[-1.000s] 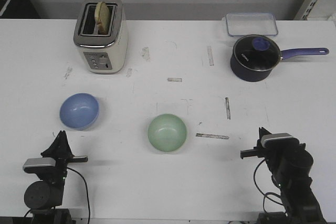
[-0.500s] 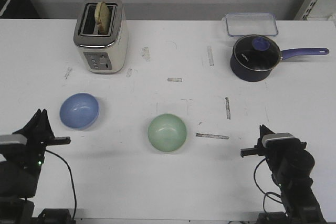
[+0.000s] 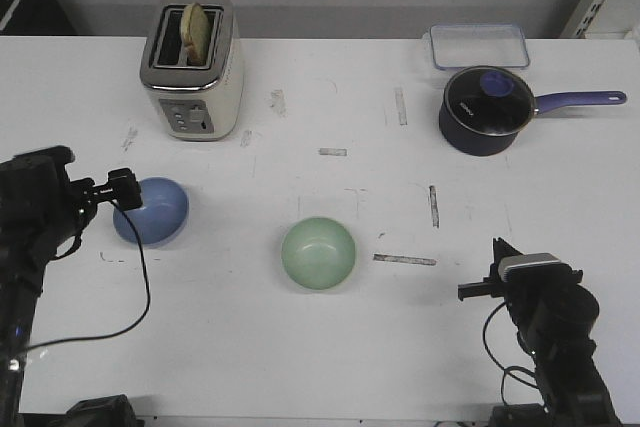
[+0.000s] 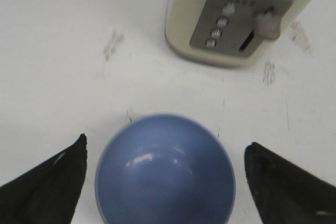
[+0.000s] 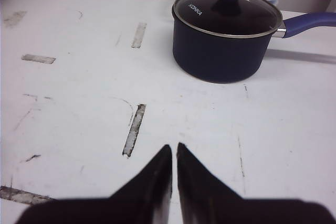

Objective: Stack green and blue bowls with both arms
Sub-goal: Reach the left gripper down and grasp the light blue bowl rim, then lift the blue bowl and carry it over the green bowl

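Nothing is stacked yet: my left tool (image 4: 165, 182) gapes wide around the blue bowl (image 3: 151, 211) at frame left. The green bowl (image 3: 318, 252) sits mid-frame, well apart, while my right tool (image 5: 174, 174) rests nearly closed, empty.

Glossy smooth blue bowl (image 4: 165, 170), scuffed matt white table (image 3: 330, 347), glass-lidded saucepan (image 5: 227, 35).

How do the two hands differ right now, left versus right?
The left hand is open, its fingers spread wide either side of the blue bowl; the right hand is shut, fingertips nearly touching. The left hand is out over the table at the blue bowl; the right hand sits back near the table's front edge, pointing toward the saucepan, with no bowl near it. Both are black, pointed and empty.
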